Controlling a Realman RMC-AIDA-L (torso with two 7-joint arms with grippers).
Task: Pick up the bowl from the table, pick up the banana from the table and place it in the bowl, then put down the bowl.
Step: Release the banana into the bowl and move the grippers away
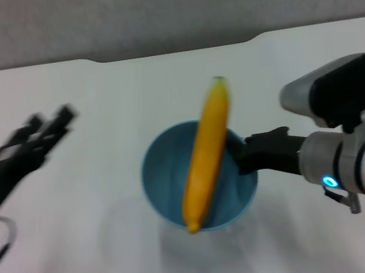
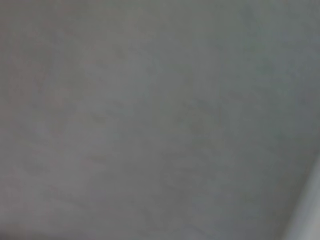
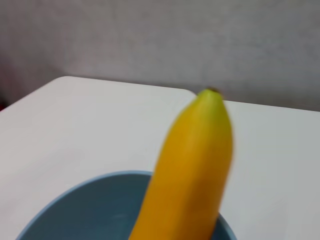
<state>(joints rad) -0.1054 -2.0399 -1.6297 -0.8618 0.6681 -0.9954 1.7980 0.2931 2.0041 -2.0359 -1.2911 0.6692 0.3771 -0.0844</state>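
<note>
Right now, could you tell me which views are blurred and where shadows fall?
Head view: left claw smeared, banana softer; faint shadow on the table under the bowl. Right wrist view: banana's edges blurred. Left wrist view: featureless grey.

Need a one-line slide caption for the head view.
Right tool holds the bowl, with the banana tilted across it; left tool off to the side.

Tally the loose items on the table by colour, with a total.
Yellow: 1, the banana, tilted across the bowl.
Light blue: 1, the bowl, held above the table by the right gripper.
Total: 2.
The left gripper holds nothing.
</note>
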